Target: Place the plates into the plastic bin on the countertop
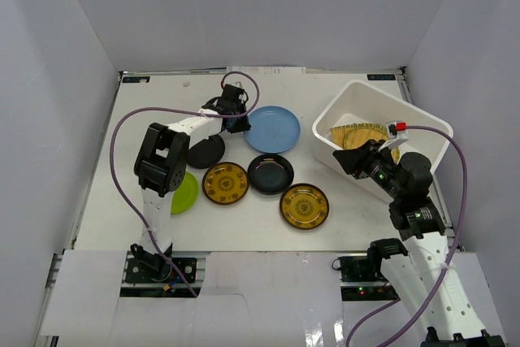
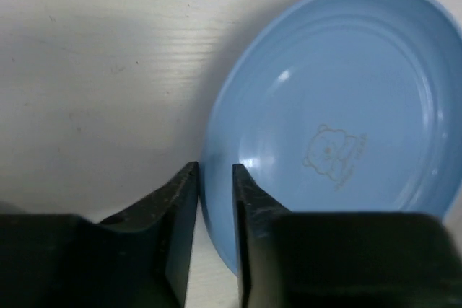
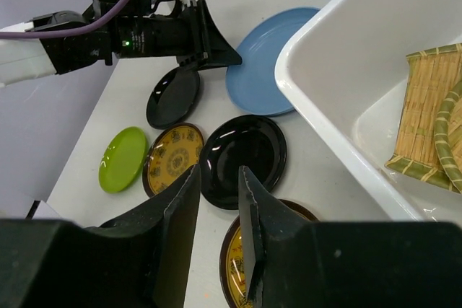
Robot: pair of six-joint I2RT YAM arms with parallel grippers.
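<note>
The light blue plate (image 1: 273,128) lies at the back middle of the white countertop (image 1: 162,103). My left gripper (image 1: 241,123) is at its left rim; in the left wrist view my left gripper (image 2: 214,169) has one finger outside and one inside the blue plate (image 2: 325,120). Two tan woven-look plates (image 1: 364,134) lie in the white plastic bin (image 1: 325,132) at the right. My right gripper (image 1: 351,160) hovers by the bin's near-left wall, jaws a narrow gap apart and empty (image 3: 219,171). Two black plates (image 1: 206,151) (image 1: 270,174), two amber plates (image 1: 225,182) (image 1: 304,206) and a lime plate (image 1: 185,193) lie on the countertop.
The right wrist view shows the bin's rim (image 3: 325,128), the tan plates (image 3: 426,106), the blue plate (image 3: 263,70), both black plates (image 3: 173,97) (image 3: 244,160) and the lime plate (image 3: 123,158). Grey walls close in the countertop on three sides.
</note>
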